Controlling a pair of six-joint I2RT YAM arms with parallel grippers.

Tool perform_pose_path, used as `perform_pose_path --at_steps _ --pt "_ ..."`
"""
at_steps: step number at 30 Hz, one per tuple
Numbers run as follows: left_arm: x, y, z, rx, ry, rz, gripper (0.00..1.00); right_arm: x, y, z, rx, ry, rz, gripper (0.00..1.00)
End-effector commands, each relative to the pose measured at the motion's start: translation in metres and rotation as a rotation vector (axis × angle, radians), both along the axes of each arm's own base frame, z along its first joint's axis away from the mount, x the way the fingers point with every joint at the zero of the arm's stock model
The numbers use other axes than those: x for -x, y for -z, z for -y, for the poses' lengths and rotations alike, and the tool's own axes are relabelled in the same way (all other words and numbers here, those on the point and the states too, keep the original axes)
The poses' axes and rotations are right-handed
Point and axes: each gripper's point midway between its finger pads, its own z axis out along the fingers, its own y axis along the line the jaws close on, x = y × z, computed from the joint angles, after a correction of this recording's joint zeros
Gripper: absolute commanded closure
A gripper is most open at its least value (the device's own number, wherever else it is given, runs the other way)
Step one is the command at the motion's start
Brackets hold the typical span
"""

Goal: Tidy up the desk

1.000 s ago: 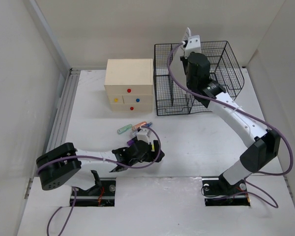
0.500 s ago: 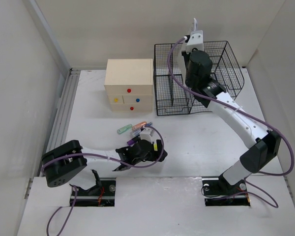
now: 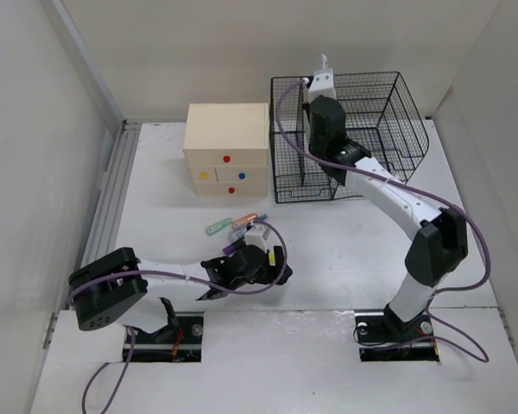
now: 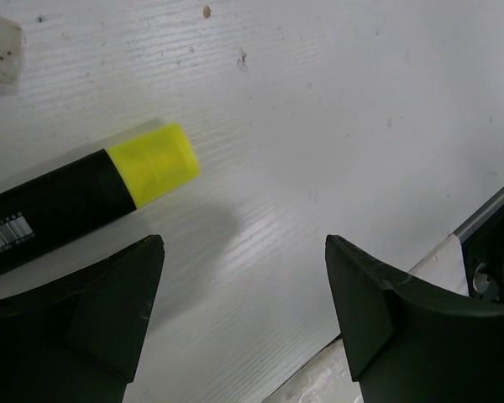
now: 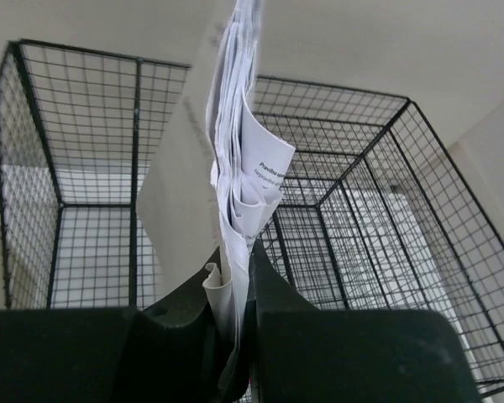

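Seen from above, the desk (image 3: 345,250) fills the walled cell, and its metal rail (image 3: 112,198) runs along the 9 o'clock edge. A beige drawer box (image 3: 227,142) stands toward 11 o'clock. A black wire organizer (image 3: 388,116) stands just beside it at 1 o'clock, close to the far wall. Bare white surface spreads from the centre out to 3 and 5 o'clock. A few pens (image 3: 233,226) lie near 7 o'clock of centre.

The left arm lies low, with its forearm stretched toward 3 o'clock. The left gripper (image 4: 244,252) hangs close over the surface with its jaws wide apart and nothing between them. A black highlighter (image 4: 76,197) with a yellow cap lies just beyond them, at 10 o'clock in the wrist view.

The right arm reaches toward 12 o'clock and rises over the organizer's left side. The right gripper (image 5: 233,336) is clamped on a sheaf of papers (image 5: 239,159), which stands upright above the open wire compartments.
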Motion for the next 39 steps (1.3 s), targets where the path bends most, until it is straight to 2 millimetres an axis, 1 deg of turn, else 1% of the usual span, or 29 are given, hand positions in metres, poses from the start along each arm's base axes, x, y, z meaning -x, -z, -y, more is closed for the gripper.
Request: perform_pose_path --at_steps 1,2,3,4,5,6,7,9,12,13,15,16,18,19,21,22,23,25,27,29,30,31,32,33,34,36,37,38,39 --pt "0.014 0.01 -0.018 -0.074 0.024 -0.038 0.25 -0.009 -0.012 -0.007 -0.106 -0.013 0.088 1.0" --pt "0.013 0.006 -0.017 -0.062 0.024 -0.032 0.25 -0.009 -0.012 -0.007 -0.106 -0.013 0.088 1.0" --pt "0.013 -0.004 -0.015 -0.044 0.024 -0.017 0.25 -0.012 -0.005 -0.01 -0.107 -0.012 0.077 1.0" --pt "0.014 -0.006 -0.016 -0.042 0.024 -0.016 0.25 -0.015 0.004 -0.011 -0.1 -0.012 0.067 1.0" --pt "0.014 -0.011 -0.015 -0.027 0.024 -0.009 0.23 -0.017 0.004 -0.007 -0.112 -0.002 0.069 1.0" --pt "0.013 -0.014 -0.017 -0.025 0.017 -0.002 0.23 -0.018 0.014 -0.008 -0.111 -0.001 0.053 1.0" --pt "0.012 -0.024 -0.016 0.0 0.017 0.01 0.23 -0.018 0.014 -0.008 -0.111 -0.001 0.053 1.0" --pt "0.011 -0.033 -0.017 0.021 0.009 0.025 0.22 -0.018 0.028 -0.011 -0.123 -0.012 0.031 1.0" --pt "0.009 -0.055 -0.017 0.07 0.0 0.054 0.22 -0.016 0.044 -0.013 -0.126 -0.019 0.003 1.0" --pt "0.008 -0.055 -0.02 0.065 -0.009 0.058 0.21 -0.018 0.044 -0.01 -0.127 -0.021 0.003 1.0" --pt "0.006 -0.069 -0.021 0.089 -0.013 0.082 0.21 -0.02 0.049 -0.008 -0.133 -0.024 -0.005 1.0" --pt "0.006 -0.072 -0.021 0.098 -0.013 0.087 0.21 -0.02 0.049 -0.01 -0.144 -0.032 -0.004 1.0" --pt "0.005 -0.076 -0.025 0.091 -0.028 0.094 0.21 -0.027 0.053 -0.001 -0.144 -0.018 -0.005 1.0" --pt "0.005 -0.076 -0.025 0.091 -0.028 0.094 0.21 -0.028 0.043 -0.002 -0.156 -0.02 0.015 1.0" --pt "0.006 -0.074 -0.028 0.078 -0.028 0.088 0.21 -0.038 0.051 0.004 -0.152 -0.023 0.001 1.0" --pt "0.006 -0.077 -0.028 0.089 -0.028 0.093 0.21 -0.039 0.042 0.003 -0.163 -0.025 0.022 1.0" --pt "0.007 -0.075 -0.029 0.08 -0.028 0.09 0.21 -0.043 0.047 0.004 -0.168 -0.026 0.014 1.0" --pt "0.005 -0.082 -0.03 0.103 -0.041 0.096 0.21 -0.046 0.048 0.0 -0.171 -0.048 0.012 1.0" --pt "0.006 -0.081 -0.031 0.109 -0.047 0.09 0.21 -0.047 0.058 -0.004 -0.173 -0.058 -0.006 1.0" --pt "0.005 -0.088 -0.034 0.126 -0.057 0.104 0.21 -0.045 0.07 -0.005 -0.171 -0.064 -0.029 1.0" --pt "0.006 -0.089 -0.035 0.125 -0.057 0.103 0.21 -0.043 0.08 -0.004 -0.162 -0.062 -0.048 1.0" --pt "0.003 -0.092 -0.04 0.126 -0.077 0.116 0.21 -0.042 0.085 -0.003 -0.156 -0.061 -0.059 1.0" --pt "0.001 -0.095 -0.041 0.134 -0.088 0.127 0.21 -0.038 0.086 -0.007 -0.155 -0.071 -0.063 1.0" --pt "0.0 -0.101 -0.042 0.143 -0.098 0.136 0.21 -0.036 0.096 -0.008 -0.146 -0.079 -0.083 1.0" --pt "-0.004 -0.103 -0.046 0.14 -0.122 0.15 0.21 -0.034 0.096 -0.007 -0.146 -0.079 -0.083 1.0" --pt "-0.009 -0.122 -0.048 0.177 -0.147 0.187 0.21 -0.03 0.094 -0.01 -0.147 -0.088 -0.083 0.94" --pt "-0.01 -0.122 -0.051 0.173 -0.156 0.192 0.21 -0.027 0.095 -0.009 -0.145 -0.088 -0.085 0.92" --pt "-0.014 -0.132 -0.053 0.186 -0.174 0.219 0.21 -0.025 0.094 -0.007 -0.146 -0.088 -0.084 0.92" --pt "-0.015 -0.132 -0.054 0.184 -0.182 0.223 0.21 -0.025 0.094 -0.007 -0.146 -0.088 -0.084 0.92"
